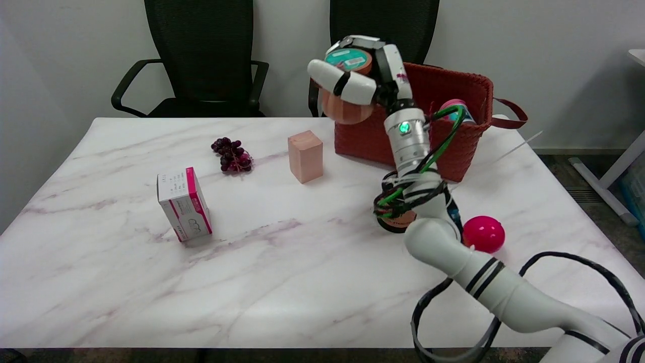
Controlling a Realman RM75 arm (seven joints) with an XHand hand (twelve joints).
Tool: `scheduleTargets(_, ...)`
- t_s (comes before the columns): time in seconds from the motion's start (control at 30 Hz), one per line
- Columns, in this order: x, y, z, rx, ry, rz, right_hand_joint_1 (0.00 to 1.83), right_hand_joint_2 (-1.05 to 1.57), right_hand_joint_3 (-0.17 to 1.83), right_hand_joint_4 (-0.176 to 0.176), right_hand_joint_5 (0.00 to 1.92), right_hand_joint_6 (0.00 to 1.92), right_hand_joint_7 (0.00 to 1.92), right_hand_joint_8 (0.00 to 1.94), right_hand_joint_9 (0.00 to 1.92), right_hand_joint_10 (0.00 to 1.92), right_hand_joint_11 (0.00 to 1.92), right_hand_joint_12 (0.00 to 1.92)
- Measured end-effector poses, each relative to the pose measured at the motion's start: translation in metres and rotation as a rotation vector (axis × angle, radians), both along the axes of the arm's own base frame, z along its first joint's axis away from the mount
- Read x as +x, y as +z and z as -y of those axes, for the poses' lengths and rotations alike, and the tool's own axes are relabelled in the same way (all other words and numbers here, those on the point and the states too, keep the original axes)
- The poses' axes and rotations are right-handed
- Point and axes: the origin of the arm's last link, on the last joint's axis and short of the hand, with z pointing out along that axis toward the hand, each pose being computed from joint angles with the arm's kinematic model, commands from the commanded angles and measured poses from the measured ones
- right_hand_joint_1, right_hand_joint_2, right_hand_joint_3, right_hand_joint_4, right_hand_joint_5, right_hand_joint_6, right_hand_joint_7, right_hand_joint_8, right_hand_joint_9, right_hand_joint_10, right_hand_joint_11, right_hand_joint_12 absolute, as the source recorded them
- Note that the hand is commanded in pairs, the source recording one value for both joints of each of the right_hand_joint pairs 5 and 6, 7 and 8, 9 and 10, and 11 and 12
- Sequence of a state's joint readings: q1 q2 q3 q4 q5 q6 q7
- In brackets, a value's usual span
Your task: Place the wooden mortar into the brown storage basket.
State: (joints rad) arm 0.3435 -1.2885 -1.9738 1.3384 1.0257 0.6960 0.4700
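Robot's right hand (355, 75) holds wooden mortar (346, 103) in air, fingers wrapped round it. It's just left of brown basket (453, 96), at table's (282, 282) far right.

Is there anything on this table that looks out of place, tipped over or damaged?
Nothing looks spilled or damaged. The white and pink box, the grapes and the pink block rest on the table. The right hand holds the wooden mortar in the air beside the brown basket.

mortar (347, 108) in rt hand (360, 75), beside basket (453, 91)
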Motion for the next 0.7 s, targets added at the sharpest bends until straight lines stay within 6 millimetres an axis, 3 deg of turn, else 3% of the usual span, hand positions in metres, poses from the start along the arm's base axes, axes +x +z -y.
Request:
scheduleTargets(0.23, 0.012, 0.034, 0.021, -0.078, -0.008, -0.016, 1.10, 0.62, 0.46, 0.000, 1.27, 1.27, 1.74, 1.74, 1.65, 1.65, 1.77, 1.77)
scheduleTargets(0.7, 0.024, 0.096, 0.065, -0.234, -0.070, -0.035, 1.09, 0.64, 0.45, 0.000, 1.20, 1.20, 1.70, 1.70, 1.63, 1.63, 1.75, 1.75)
